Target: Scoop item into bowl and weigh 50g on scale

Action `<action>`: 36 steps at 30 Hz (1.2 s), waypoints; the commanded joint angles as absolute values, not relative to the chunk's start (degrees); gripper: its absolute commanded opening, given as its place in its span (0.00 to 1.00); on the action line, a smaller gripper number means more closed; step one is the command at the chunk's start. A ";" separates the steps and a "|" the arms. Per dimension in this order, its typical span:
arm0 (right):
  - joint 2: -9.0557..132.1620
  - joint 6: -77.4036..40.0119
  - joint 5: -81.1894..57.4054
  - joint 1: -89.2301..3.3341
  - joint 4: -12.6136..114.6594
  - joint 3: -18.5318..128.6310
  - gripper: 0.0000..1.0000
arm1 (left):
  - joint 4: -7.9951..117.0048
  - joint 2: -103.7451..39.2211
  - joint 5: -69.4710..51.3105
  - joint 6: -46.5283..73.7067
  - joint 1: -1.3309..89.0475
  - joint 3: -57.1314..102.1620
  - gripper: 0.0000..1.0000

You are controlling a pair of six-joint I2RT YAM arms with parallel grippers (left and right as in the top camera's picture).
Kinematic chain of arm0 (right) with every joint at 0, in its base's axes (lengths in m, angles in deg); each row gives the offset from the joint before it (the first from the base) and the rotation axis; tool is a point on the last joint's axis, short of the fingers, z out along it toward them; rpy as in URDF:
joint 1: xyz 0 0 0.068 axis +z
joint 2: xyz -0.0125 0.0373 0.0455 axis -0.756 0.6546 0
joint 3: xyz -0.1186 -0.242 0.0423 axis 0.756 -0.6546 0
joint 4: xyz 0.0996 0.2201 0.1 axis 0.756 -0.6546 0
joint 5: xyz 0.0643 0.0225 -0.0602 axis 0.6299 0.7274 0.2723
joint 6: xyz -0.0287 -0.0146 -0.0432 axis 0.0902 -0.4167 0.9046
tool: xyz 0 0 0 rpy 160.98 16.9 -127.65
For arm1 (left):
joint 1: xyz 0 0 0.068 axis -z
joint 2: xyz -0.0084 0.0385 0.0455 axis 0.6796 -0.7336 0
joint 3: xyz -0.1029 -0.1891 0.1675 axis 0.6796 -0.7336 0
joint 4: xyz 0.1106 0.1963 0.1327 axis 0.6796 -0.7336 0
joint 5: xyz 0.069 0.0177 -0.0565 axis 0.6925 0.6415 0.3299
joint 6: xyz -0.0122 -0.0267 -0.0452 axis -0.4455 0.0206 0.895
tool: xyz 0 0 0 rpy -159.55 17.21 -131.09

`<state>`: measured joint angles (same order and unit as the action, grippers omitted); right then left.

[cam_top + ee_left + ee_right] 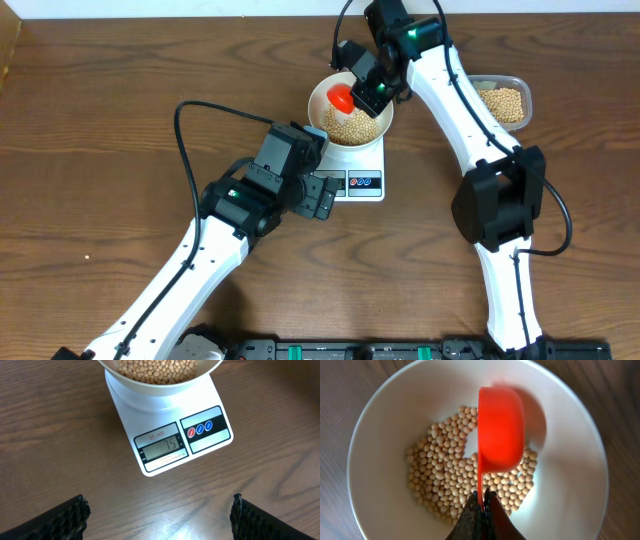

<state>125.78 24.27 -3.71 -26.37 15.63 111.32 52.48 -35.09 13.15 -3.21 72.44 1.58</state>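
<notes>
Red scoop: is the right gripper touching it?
Touching. The right wrist view shows the right gripper shut on the thin handle of the red scoop.

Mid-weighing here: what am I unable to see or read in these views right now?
- Overhead: scale display, too small, crowded by the left hand.
- Right wrist: inside of the scoop, turned away from camera.
- Left wrist: bowl, cut off by top edge.
- Overhead: container, partly behind right arm.

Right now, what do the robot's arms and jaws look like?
The left arm and right arm have white links, bulky black joint housings, looping black cables and a small green light each. Jaws are black, the left ones knurled.
</notes>
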 commanded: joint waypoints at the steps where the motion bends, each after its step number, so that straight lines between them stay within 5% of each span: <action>1: 126.17 25.11 -4.58 -25.74 15.45 109.70 0.01 | 52.26 -34.68 14.09 -3.38 72.24 1.66 0.92; 22: 126.11 25.11 2.24 -25.12 10.95 109.68 0.01 | 52.29 -34.68 14.09 -3.38 72.24 1.66 0.92; 36: 126.00 27.47 18.46 -29.32 6.62 111.69 0.01 | 52.26 -34.68 14.09 -3.38 72.24 1.66 0.92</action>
<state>125.78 25.52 11.22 -27.79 7.04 110.45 52.48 -35.09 13.15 -3.21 72.44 1.58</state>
